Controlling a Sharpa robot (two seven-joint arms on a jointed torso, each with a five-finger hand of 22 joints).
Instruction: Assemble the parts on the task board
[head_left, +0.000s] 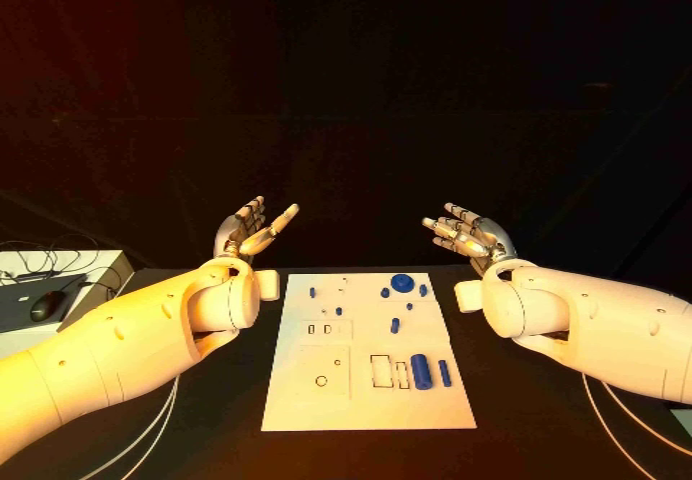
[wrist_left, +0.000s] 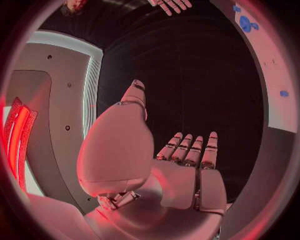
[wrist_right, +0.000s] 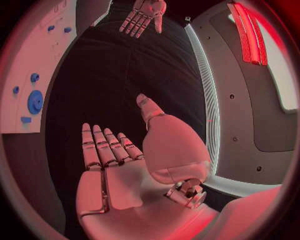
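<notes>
The white task board (head_left: 368, 400) lies flat in the middle of the black table. Several blue parts rest on it: a round disc (head_left: 401, 283) near the far end, a small oval piece (head_left: 394, 324) in the middle, and a thick cylinder (head_left: 420, 366) with a thin pin (head_left: 444, 373) by the near right. My left hand (head_left: 254, 230) is raised above the table beyond the board's far left corner, fingers spread, holding nothing. My right hand (head_left: 467, 233) hovers beyond the far right corner, also open and empty. Each wrist view shows its own open palm (wrist_left: 187, 175) (wrist_right: 115, 165).
A pale box with a dark mouse (head_left: 46, 303) and cables sits at the table's left edge. White cables (head_left: 613, 405) run along the table under the right arm.
</notes>
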